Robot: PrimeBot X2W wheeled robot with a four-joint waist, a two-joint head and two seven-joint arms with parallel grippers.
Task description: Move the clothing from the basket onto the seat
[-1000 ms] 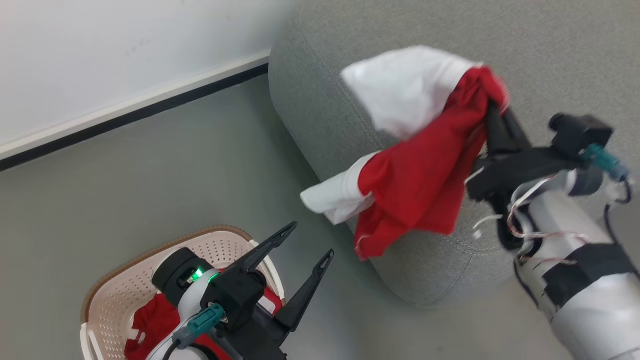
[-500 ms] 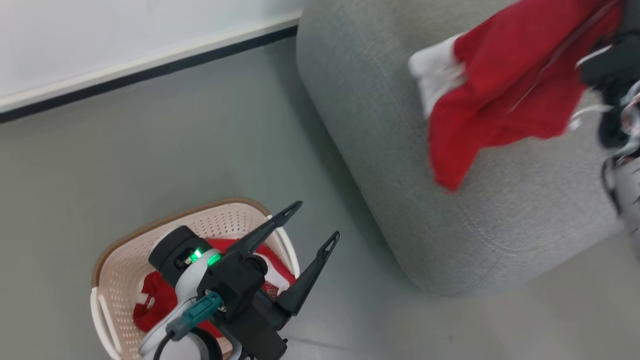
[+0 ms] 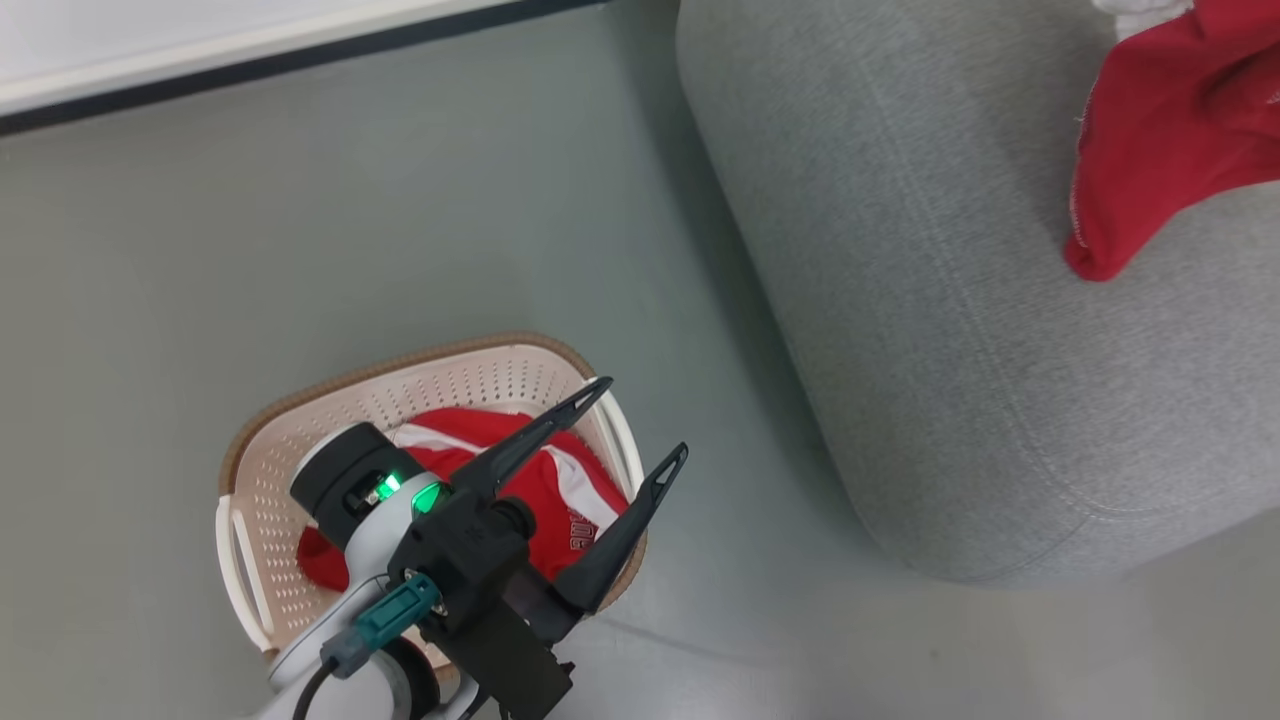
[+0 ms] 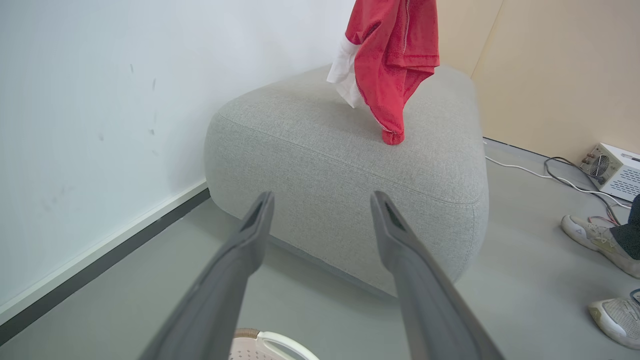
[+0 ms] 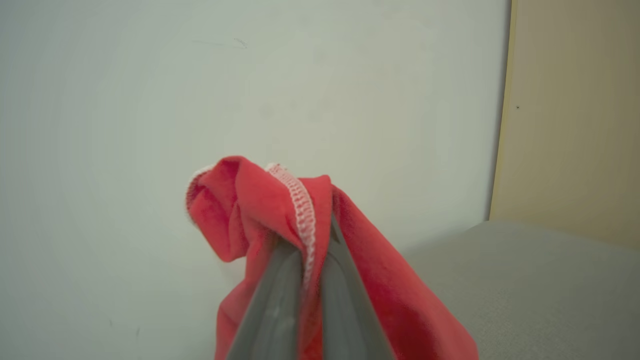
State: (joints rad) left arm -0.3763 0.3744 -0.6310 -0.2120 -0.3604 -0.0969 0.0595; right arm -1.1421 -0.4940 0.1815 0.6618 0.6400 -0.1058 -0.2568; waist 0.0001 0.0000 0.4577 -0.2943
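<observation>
Head view: clothing [image 3: 555, 495] in basket [image 3: 400, 385]

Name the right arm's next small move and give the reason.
Probably lower slightly and open the right gripper: it is shut on the red garment, whose lower end hangs about at the seat top. More clothing waits in the basket.

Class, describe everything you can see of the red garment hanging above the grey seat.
The soft red fabric garment hangs bunched in long vertical folds, pinched at its top between the shut fingers of the right gripper. A white stitched hem runs over the gathered top, and a white panel shows on one side. Its lowest tip points down at the top of the large grey woven seat; whether it touches is unclear.
</observation>
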